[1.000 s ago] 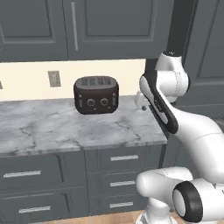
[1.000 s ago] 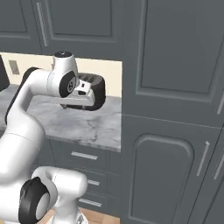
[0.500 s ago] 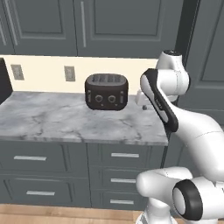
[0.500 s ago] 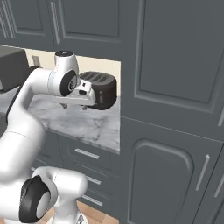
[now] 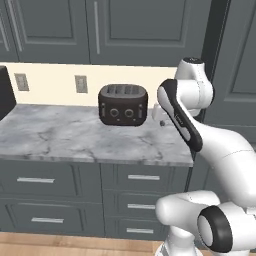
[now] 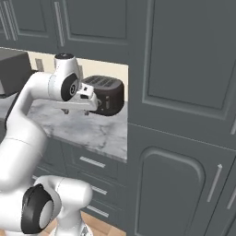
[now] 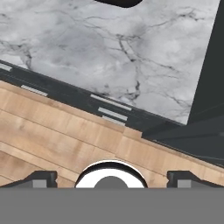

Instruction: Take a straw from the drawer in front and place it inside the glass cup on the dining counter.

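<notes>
A: Hand view check: your gripper (image 7: pixel 111 177) fingers stand wide apart, holding nothing, above the wooden floor (image 7: pixel 65 140).
B: Confirmed. Drawers (image 5: pixel 144 177) sit below the toaster (image 5: pixel 123 104) under the marble desk (image 5: pixel 75 137).

Grey cabinets (image 5: pixel 140 25), marble worktop (image 5: pixel 75 137), cream wall (image 5: pixel 50 82), wood floor (image 7: pixel 65 140).

Toaster (image 5: pixel 123 104), black: one, on marble worktop (image 5: pixel 85 137): one.
Wall outlets (image 5: pixel 80 83): two, on the cream backsplash.
Dark appliance (image 5: pixel 4 97) at left edge of worktop: one, partly cut off.
Drawers (image 5: pixel 144 177) with silver bar handles below worktop: five counted in left base view, two at left, three at right.
Upper cabinet doors (image 5: pixel 145 27) with vertical handles: at least three.
Tall cabinet (image 6: pixel 184 120) beside worktop: one.
</notes>
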Controlling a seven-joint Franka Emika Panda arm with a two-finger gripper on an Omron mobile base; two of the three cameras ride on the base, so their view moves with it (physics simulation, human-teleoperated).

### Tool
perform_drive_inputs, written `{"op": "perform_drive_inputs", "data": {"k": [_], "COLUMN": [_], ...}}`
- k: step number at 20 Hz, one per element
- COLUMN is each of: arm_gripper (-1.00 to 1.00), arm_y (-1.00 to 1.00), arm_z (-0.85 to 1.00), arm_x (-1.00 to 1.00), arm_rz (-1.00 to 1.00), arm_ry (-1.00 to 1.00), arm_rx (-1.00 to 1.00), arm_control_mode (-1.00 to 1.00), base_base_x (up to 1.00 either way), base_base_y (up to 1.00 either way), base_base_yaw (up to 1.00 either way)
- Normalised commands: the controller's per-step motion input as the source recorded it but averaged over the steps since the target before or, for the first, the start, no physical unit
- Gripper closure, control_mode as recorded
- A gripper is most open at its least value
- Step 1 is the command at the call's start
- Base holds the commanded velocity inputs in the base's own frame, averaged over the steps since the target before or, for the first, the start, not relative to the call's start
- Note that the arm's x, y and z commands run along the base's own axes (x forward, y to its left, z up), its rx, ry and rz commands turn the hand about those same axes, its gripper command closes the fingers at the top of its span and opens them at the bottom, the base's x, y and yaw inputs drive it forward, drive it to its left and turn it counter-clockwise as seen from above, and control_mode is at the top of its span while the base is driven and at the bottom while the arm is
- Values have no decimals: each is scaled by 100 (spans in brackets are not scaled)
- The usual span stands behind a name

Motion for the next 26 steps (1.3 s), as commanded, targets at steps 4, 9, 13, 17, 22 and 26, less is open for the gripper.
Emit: {"op": "perform_drive_inputs", "data": {"k": [4, 9, 13, 17, 22, 26], "arm_gripper": [-100, -100, -100, -100, -100, -100], "arm_y": [0, 11, 80, 96, 66, 37], "arm_z": [0, -7, -17, -28, -43, -56], "arm_x": [0, -28, -28, -3, 21, 35], "arm_rz": [0, 0, 0, -5, -11, -8], "arm_ry": [0, 0, 0, 0, 1, 4], "arm_rx": [0, -1, -15, -24, -23, -23], "arm_control_mode": [100, -100, -100, -100, -100, -100], "base_base_x": [-44, -7, 0, 0, 0, 0], "base_base_y": [-18, -1, 0, 0, 0, 0], "base_base_yaw": [0, 0, 0, 0, 0, 0]}}
